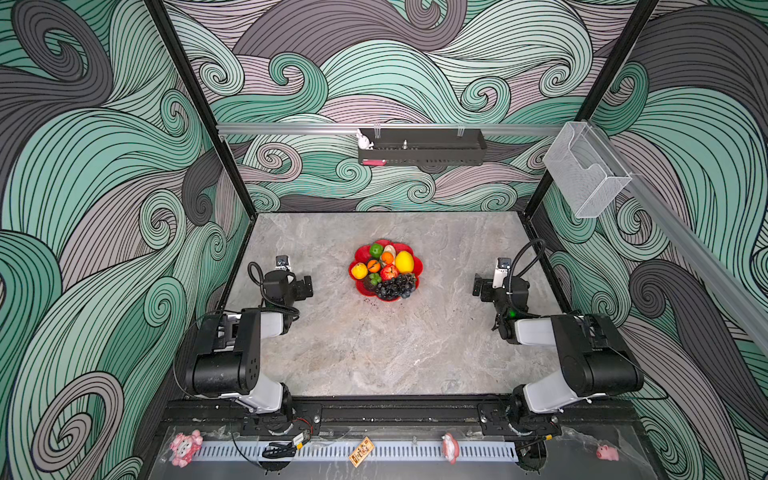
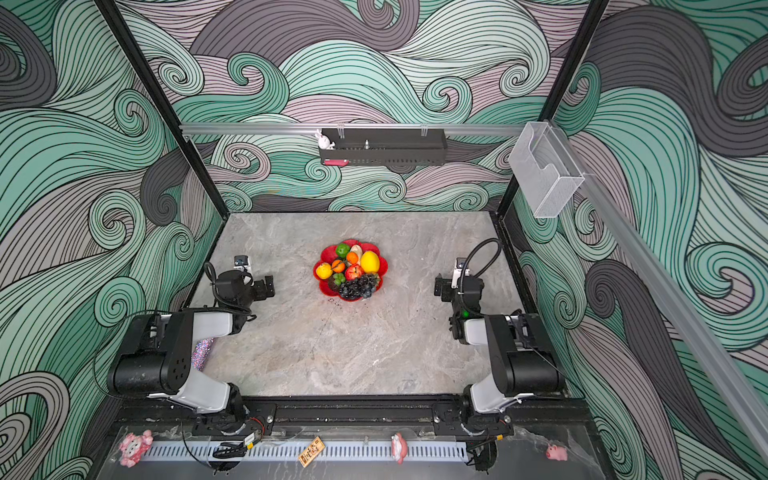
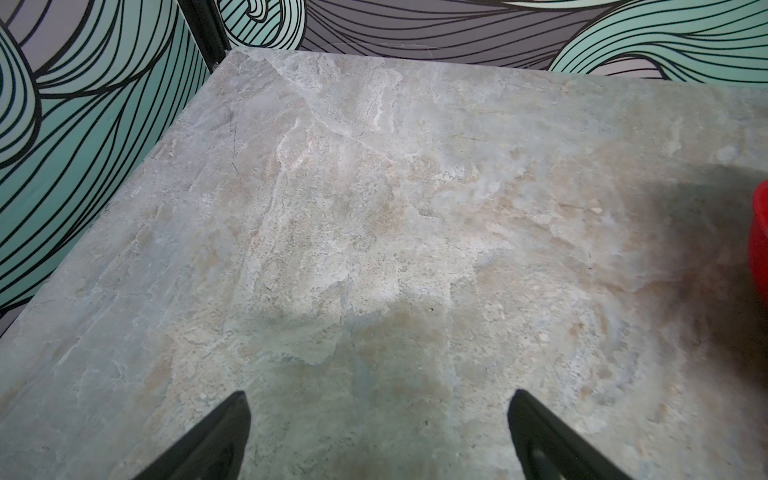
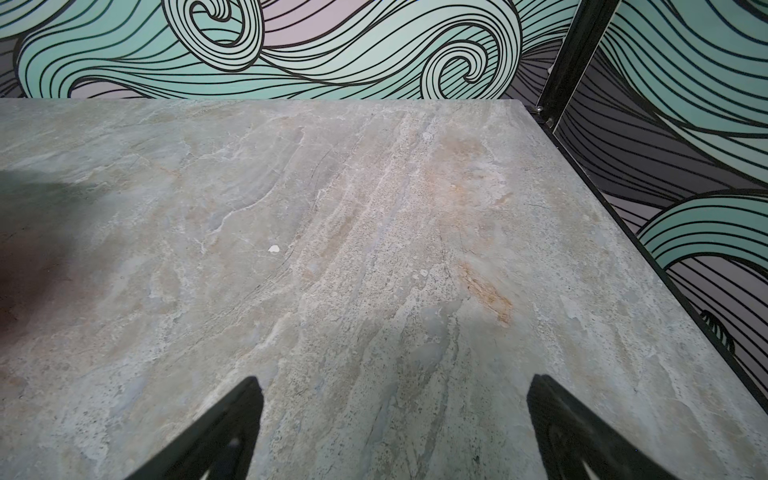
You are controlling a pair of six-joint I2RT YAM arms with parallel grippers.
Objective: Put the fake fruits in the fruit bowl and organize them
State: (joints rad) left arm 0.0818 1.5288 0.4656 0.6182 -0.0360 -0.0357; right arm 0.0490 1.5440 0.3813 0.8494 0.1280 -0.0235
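Observation:
The red scalloped fruit bowl sits mid-table in both top views, and the fake fruits are piled inside it. Among them are a big yellow lemon, a smaller lemon, a green lime, two oranges, a red apple and black grapes. My left gripper hangs open over bare table left of the bowl, holding nothing. A sliver of the bowl's rim shows in the left wrist view. My right gripper is open and holds nothing, right of the bowl.
Dark crumbs lie on the table just in front of the bowl. A black shelf hangs on the back wall and a clear box on the right rail. Pink toy figures sit on the front ledge behind the arm bases.

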